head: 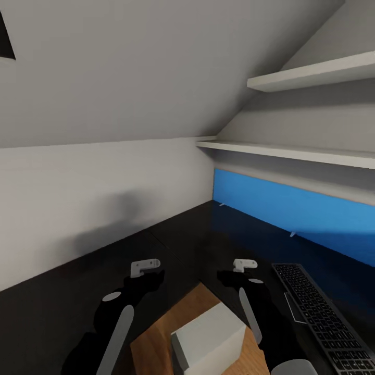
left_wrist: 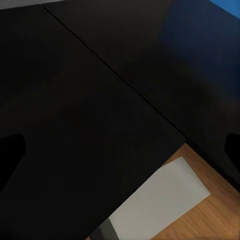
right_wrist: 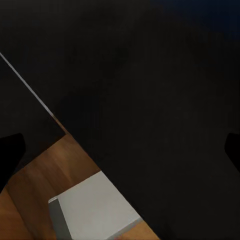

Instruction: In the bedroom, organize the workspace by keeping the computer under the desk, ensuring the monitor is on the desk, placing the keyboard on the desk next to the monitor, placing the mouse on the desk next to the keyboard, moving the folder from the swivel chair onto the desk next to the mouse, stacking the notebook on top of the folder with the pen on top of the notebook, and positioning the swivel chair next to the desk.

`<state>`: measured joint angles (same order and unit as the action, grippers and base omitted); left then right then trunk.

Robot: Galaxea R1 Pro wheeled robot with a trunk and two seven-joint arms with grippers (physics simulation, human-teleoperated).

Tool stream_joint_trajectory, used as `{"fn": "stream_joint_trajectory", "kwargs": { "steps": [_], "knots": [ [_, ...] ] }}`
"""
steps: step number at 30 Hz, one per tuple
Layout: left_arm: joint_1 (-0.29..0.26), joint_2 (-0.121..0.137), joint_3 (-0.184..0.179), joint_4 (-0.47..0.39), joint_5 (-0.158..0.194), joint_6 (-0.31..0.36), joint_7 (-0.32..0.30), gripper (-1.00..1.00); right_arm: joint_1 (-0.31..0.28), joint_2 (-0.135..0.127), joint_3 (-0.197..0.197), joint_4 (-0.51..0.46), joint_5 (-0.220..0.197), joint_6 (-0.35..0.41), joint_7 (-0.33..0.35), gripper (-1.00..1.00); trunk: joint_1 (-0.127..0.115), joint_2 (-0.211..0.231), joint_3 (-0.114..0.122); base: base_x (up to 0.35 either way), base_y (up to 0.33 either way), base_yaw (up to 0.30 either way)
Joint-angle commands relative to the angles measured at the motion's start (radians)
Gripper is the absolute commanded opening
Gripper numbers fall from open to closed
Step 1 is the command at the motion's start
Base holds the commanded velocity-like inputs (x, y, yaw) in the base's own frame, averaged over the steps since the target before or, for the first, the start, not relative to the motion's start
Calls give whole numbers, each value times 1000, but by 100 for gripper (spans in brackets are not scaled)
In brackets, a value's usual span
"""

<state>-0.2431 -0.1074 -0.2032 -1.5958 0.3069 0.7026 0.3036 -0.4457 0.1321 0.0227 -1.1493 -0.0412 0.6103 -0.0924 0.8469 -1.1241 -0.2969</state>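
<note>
While both arms hang over the black top, this is how things sit:

Worktop: the desk [head: 172,250] has a shiny black top. It runs along the wall and turns the corner. A thin seam crosses it in the left wrist view [left_wrist: 115,75].

Blue panel: a bright blue board [head: 291,208] stands along the back edge of the worktop, under the shelves.

Keyboard: the keyboard [head: 317,312] lies flat on the worktop, at the right of the head view, just beside the right arm. It has dark keys in a grey frame. No letters on the keys can be read.

Computer: the light grey box [head: 208,338] stands on the wood floor [head: 172,323], partly under the worktop edge, between the two arms. Its top also shows in the left wrist view [left_wrist: 155,205] and the right wrist view [right_wrist: 95,210]. No brand or label shows on it.

Left end effector: the left one [head: 145,267] hangs over the bare black top. Its dark fingers [left_wrist: 10,155] sit far apart at the picture's sides, so it is open and holds nothing.

Right end effector: the right one [head: 245,264] hangs over the worktop near the keyboard. Its fingers [right_wrist: 10,155] are spread wide too, with nothing between them.

Shelves: two white shelves [head: 291,151] are on the wall above the blue panel.

Wall: a plain pale wall [head: 94,187] slopes up over the worktop.
</note>
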Motion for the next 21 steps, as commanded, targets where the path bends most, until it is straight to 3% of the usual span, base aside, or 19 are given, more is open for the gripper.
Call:
{"fn": "stream_joint_trajectory", "kwargs": {
  "steps": [1,9,21],
  "knots": [
    [-1,0,-1,-1,11,3,9,100,-1,0,2,-1,-5,5,-7,100,0,-1,-1,0,0,-2],
    [-1,0,-1,-1,11,3,9,100,-1,0,2,0,-4,3,-7,100,0,-1,-1,16,16,0],
    [-1,0,-1,-1,11,3,9,100,-1,0,2,0,-3,4,-7,100,0,-1,-1,127,116,0]
  ]
}}
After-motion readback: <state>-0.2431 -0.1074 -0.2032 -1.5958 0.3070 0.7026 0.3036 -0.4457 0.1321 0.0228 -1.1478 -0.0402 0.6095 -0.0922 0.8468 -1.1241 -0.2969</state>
